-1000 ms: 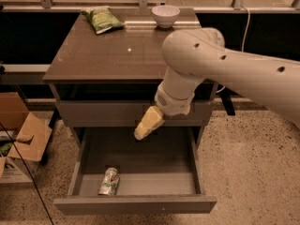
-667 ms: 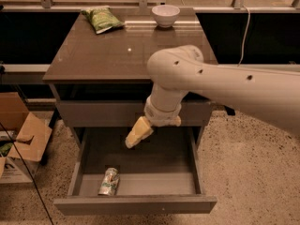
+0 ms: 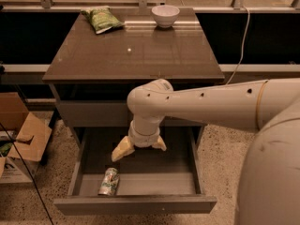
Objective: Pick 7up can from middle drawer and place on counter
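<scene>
The 7up can (image 3: 108,182) lies on its side at the front left of the open middle drawer (image 3: 136,204), a grey box drawer pulled out below the cabinet. My gripper (image 3: 139,147) hangs over the drawer's middle, above and to the right of the can, not touching it. Its two pale fingers are spread apart and empty. The counter (image 3: 136,50) is the glossy brown slab on top of the cabinet, behind the arm.
A green snack bag (image 3: 101,18) and a white bowl (image 3: 165,15) sit at the counter's far edge. An open cardboard box (image 3: 18,139) stands on the floor to the left. A cable (image 3: 240,36) hangs at the right.
The arm has swung left and down, bringing the gripper lower over the drawer and nearer the can. The can has not moved.
</scene>
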